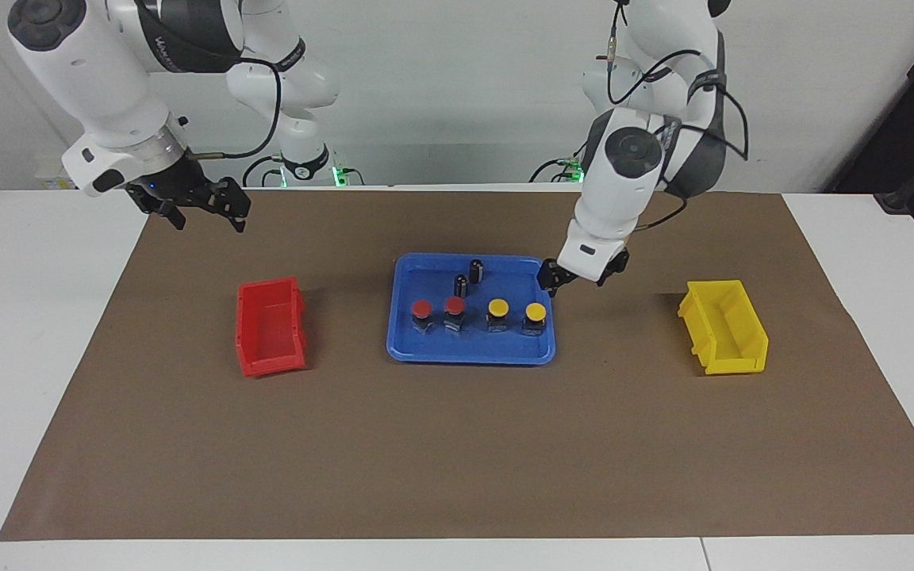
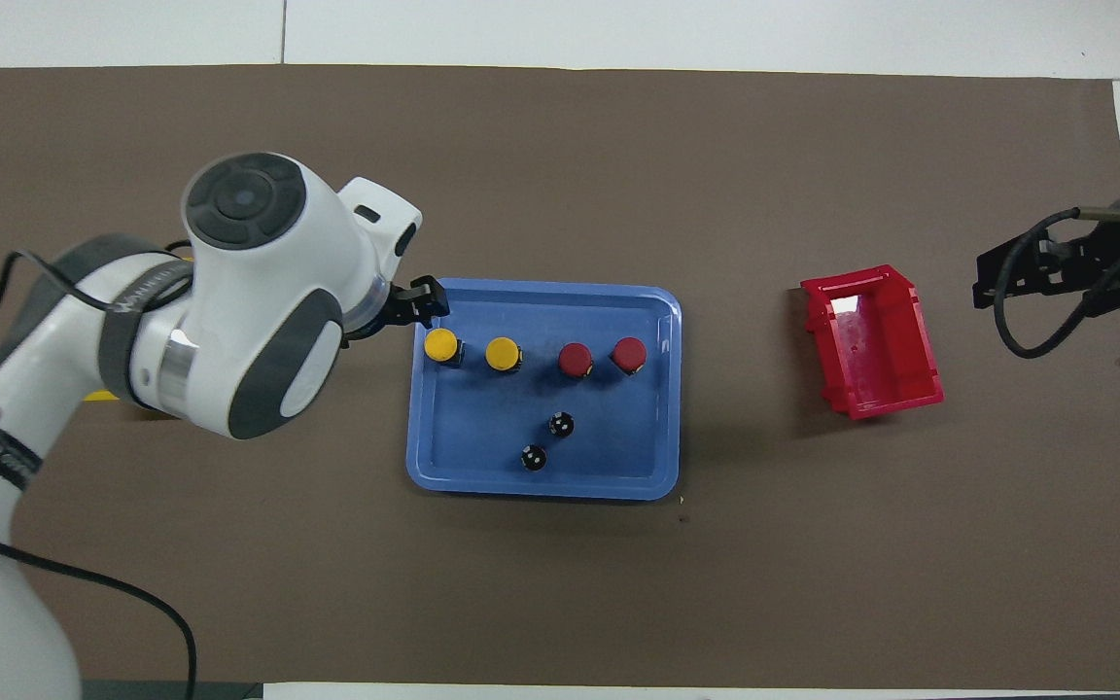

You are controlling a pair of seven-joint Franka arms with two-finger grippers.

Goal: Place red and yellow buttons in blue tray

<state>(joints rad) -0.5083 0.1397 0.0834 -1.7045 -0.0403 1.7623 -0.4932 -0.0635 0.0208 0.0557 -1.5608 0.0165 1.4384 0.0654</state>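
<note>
In the facing view, you are looking at the shallow rectangular blue plastic tray [image 1: 471, 350] sitting mid-desk on the brown paper mat [image 1: 457, 444]. All four push buttons are standing inside it in a row: two red-capped buttons [image 1: 421, 309] [image 1: 455, 306] toward the right arm's end, two yellow-capped buttons [image 1: 497, 308] [image 1: 535, 312] toward the left arm's end. Two dark capless cylinders [image 1: 476, 270] [image 1: 461, 285] are standing in the tray too, nearer to the robots than the row. The left gripper [image 1: 554, 277] is hanging just above the tray's rim at its left-arm corner; its fingers are spread wide open. The right gripper [image 1: 207, 214] is waiting raised over the mat, fingers spread and holding nothing.

In the overhead view, the small red plastic bin [image 2: 873, 342] is lying toward the right arm's end (the yellow plastic bin [image 1: 723, 325] is showing clearly only in the facing view). Here the left gripper [image 2: 421, 303] is showing beside the outermost yellow button [image 2: 440, 344].
</note>
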